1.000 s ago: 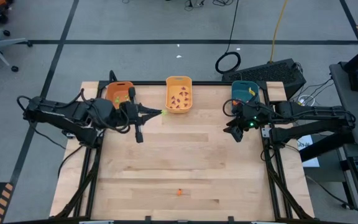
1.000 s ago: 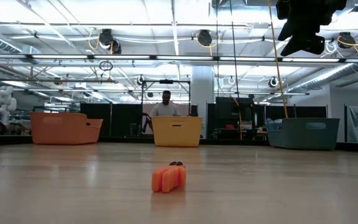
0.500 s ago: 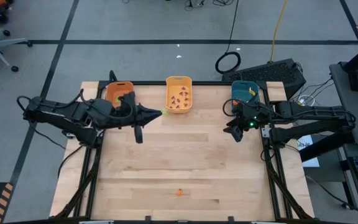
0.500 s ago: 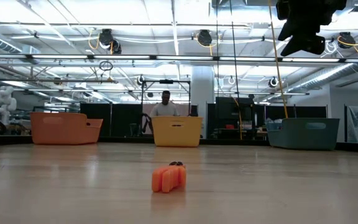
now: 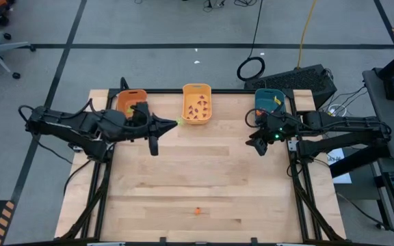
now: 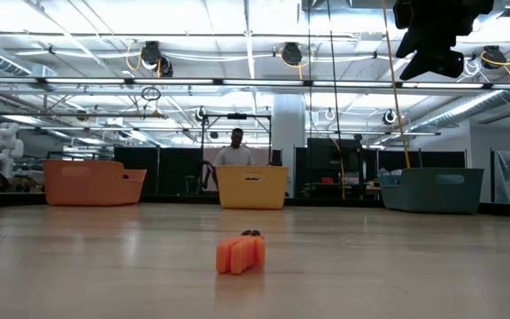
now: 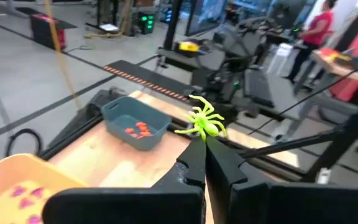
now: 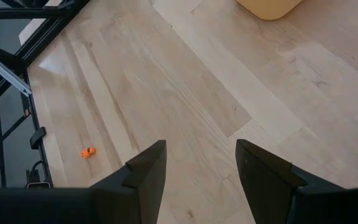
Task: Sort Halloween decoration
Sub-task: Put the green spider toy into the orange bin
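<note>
Almost nothing has changed in the last second. My left pincer is pressed together on the small light-green plastic spider, pinching it by the body right at the fingertips, legs splayed free above them. From above, the spider sits in the same spot as a second ago: in the air over the wooden table, between the orange oblong plastic bin and the yellow oblong plastic bin, just beside the yellow one's near left corner. Only my left wrist has shifted slightly over the orange bin. The grip is unchanged.

My right pincer hasn't moved. It's partly open and empty, parked high in front of the teal oblong plastic bin.

The tiny orange plastic trinket lies alone near the front edge of the table, well apart from both arms, and hasn't been touched. It also shows in the right wrist view.

What this means:
- The spider is secured, but its drop isn't done yet.
- The yellow bin holds purple pieces and the teal bin holds orange ones, so my guess is green goes in the orange bin. My arm covers part of it, so I can't confirm what's inside.
- After this drop, the orange trinket looks like the last piece on the table, so the task is close to finished.
- Risk: the pinch is thin and right at the tips, so the spider could slip on a fast swing.
</note>
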You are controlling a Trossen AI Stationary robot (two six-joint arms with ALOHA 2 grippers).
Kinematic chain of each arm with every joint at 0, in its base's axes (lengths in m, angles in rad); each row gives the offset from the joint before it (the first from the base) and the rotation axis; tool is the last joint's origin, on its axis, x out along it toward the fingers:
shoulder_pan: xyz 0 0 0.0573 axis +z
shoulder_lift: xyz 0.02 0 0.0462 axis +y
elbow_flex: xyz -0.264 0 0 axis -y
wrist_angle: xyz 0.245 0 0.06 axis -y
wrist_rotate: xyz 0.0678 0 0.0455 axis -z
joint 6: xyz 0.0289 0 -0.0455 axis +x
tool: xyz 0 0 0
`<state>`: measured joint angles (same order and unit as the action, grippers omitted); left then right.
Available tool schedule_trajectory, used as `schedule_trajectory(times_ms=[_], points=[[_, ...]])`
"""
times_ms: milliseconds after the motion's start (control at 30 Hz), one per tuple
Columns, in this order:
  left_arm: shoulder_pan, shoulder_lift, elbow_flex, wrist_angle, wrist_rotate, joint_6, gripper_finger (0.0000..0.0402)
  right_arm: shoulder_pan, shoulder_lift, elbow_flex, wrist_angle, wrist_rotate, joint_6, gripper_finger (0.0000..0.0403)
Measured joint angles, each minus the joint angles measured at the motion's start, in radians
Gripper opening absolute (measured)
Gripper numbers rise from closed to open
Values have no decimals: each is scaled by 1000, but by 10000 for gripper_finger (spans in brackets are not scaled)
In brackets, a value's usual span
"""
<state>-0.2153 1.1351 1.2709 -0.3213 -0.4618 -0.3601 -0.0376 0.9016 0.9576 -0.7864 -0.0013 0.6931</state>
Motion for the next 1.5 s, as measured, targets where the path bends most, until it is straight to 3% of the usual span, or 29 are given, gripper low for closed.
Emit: schedule_trajectory(times_ms=[267, 567, 900, 1267, 1500], points=[[22, -4, 0, -114, -32, 52, 0, 0, 0, 0, 0, 0, 3, 178], [127, -7, 0, -247, -14, 51, 0, 0, 0, 0, 0, 0, 3, 178], [330, -8, 30, -377, 178, 51, 0, 0, 0, 0, 0, 0, 3, 178], [616, 4, 88, -838, 228, 51, 0, 0, 0, 0, 0, 58, -6, 178], [763, 30, -28, -893, 245, 53, 0, 0, 0, 0, 0, 58, -12, 178]])
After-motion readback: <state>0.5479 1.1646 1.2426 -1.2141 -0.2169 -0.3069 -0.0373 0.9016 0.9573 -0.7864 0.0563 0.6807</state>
